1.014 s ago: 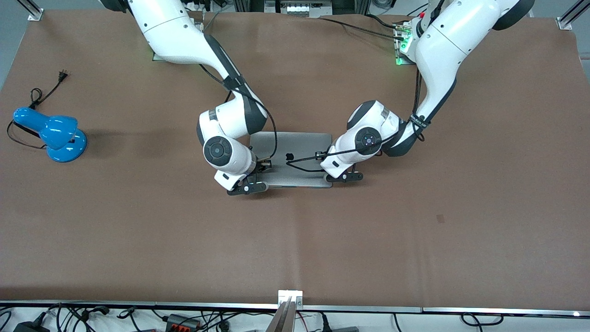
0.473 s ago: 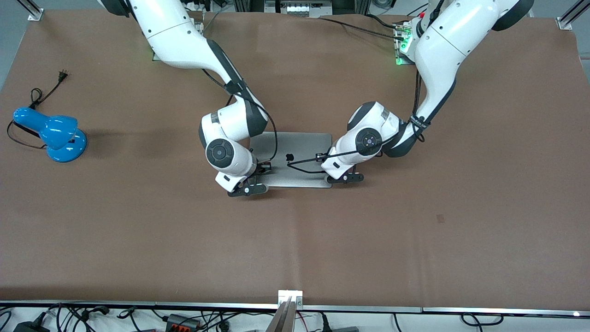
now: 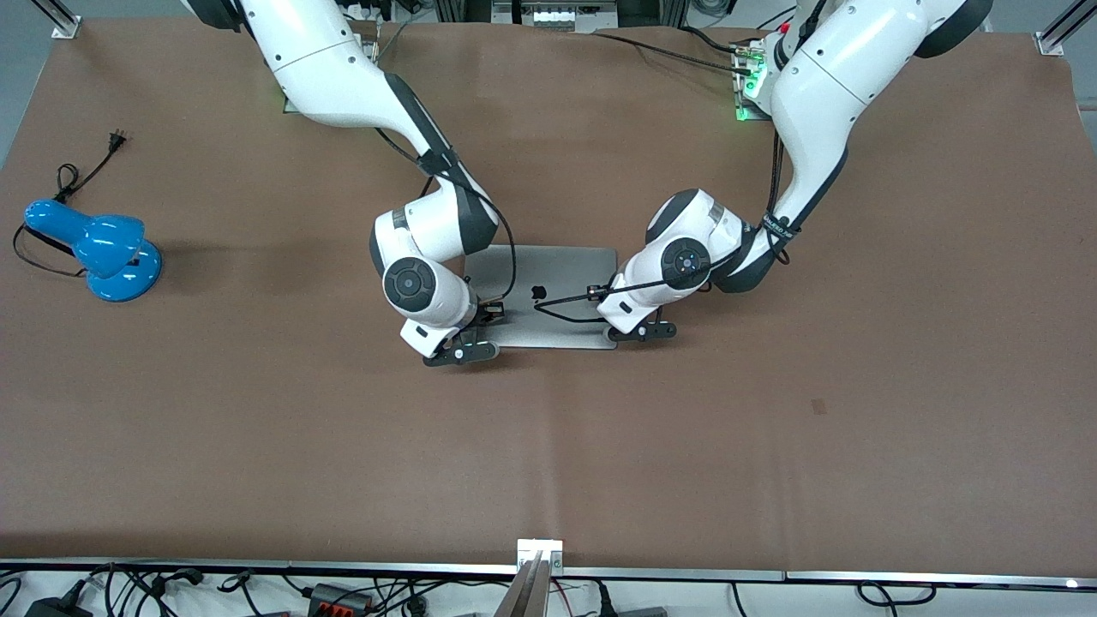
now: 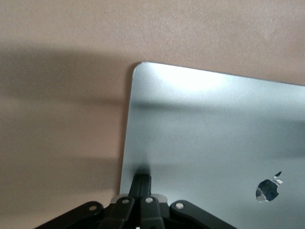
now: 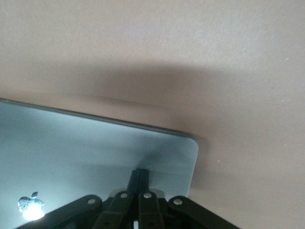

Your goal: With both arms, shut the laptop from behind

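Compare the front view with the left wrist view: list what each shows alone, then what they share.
Only the front view: the blue desk lamp with its black cord at the right arm's end of the brown table, both white arms, and the right gripper over the lid.

Only the left wrist view: the left gripper with its fingers shut, their tips pressed on the lid close to one side edge, near a rounded corner.

Both: the slim silver-grey laptop, lid down flat with its apple logo showing.

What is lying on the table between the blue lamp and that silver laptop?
Nothing: in the front view, only bare brown table stretches from the blue lamp to the laptop, apart from the right arm's gripper at the laptop's edge.
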